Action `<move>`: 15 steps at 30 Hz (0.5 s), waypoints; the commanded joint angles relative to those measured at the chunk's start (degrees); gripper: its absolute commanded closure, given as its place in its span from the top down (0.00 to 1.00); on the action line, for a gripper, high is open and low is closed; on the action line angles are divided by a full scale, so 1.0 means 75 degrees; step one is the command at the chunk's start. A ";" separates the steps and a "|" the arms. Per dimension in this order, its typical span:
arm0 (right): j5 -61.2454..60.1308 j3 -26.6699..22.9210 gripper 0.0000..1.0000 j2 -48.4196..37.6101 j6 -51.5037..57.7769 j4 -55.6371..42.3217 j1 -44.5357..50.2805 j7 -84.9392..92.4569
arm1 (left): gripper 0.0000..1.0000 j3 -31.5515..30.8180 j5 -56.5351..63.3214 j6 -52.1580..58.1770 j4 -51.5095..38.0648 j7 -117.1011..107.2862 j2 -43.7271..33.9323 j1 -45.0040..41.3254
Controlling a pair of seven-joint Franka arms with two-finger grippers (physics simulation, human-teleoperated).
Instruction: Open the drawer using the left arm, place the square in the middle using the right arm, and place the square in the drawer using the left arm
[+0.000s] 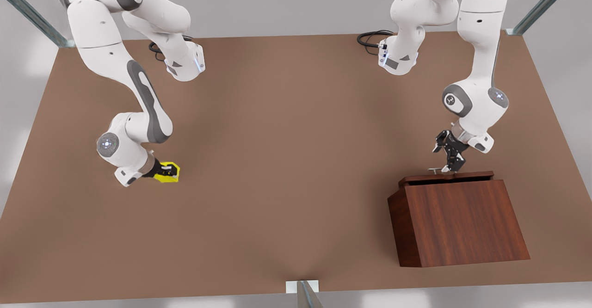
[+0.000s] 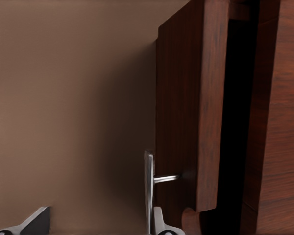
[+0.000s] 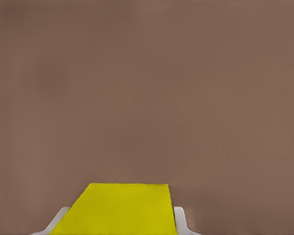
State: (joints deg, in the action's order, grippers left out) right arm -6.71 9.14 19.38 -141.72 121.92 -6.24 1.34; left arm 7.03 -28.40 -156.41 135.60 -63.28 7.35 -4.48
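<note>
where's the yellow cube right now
The yellow cube sits on the table at the front view's left, between the right end effector fingers, far from the cabinet.

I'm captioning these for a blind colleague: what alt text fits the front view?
Two white robot arms work over a brown table. At the front view's left, the right gripper straddles a small yellow square on the tabletop. At the front view's right, the left gripper is at the silver handle of a reddish-brown cabinet, its drawer slightly open.

A bright yellow square (image 1: 169, 172) lies on the matte brown counter (image 1: 286, 169), the cabinet (image 1: 458, 224) is dark reddish-brown wood grain, its handle (image 2: 149, 188) silver, and both arms are white with grey joint covers.
</note>
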 commanded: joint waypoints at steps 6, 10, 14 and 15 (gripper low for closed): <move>-0.0372 -0.0011 0.64 0.0217 -0.0510 -0.0401 0.1991 -0.1878 | 1.00 0.0001 0.0001 -0.0004 0.0435 -0.0164 -0.0346 0.0000; -0.0700 -0.0081 0.64 0.0639 -0.0991 -0.0834 0.3397 -0.4443 | 1.00 0.0001 0.0001 0.0008 0.0681 -0.0223 -0.0534 0.0000; -0.0711 -0.1065 0.64 0.1330 -0.0933 -0.1888 0.5119 -0.6305 | 1.00 0.0001 0.0001 0.0008 0.1009 -0.0305 -0.0803 0.0000; -0.0711 -0.1195 0.64 0.1658 -0.0886 -0.2368 0.5529 -0.6996 | 1.00 0.0001 0.0001 0.0008 0.1091 -0.0316 -0.0862 0.0000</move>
State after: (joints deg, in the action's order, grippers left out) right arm -12.18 0.12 32.75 -148.46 102.41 36.58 -54.04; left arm 7.01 -28.39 -156.36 144.14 -65.72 0.36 -4.35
